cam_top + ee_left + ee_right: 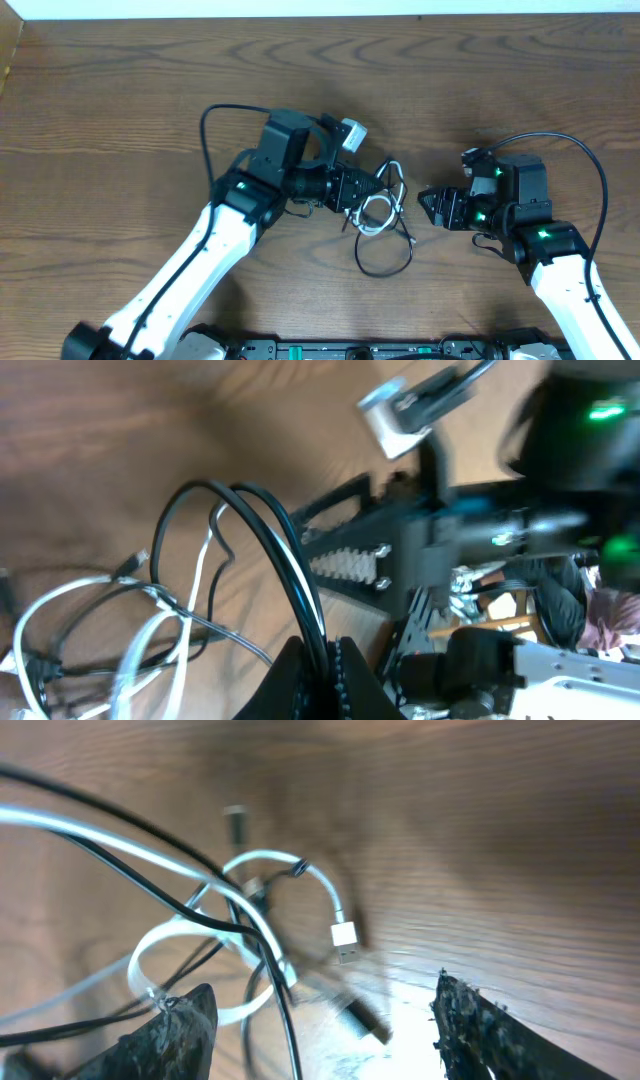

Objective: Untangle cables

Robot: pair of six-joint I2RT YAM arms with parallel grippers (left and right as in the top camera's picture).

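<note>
My left gripper (386, 187) is pinched tight on the cables (378, 212). In the left wrist view two black strands (268, 525) run down into my closed fingers (345, 675) and arch up off the table (120, 100) in a tall loop. My right gripper (422, 200) stands wide apart and holds nothing. Its two fingers (180, 1035) frame the tangle, which lies just ahead of them without touching.

I count one white cable (262, 935), looped over itself, with a small white plug (343, 938) hanging loose above the wood. At least two black cords cross through it, but I cannot tell their exact number where they knot. One black loop (385, 262) trails out toward me from the knot.

The tangle sits between my two grippers, mid-table. A thicker black wire (592, 165) curves behind my right arm, and another (206, 135) behind my left.
</note>
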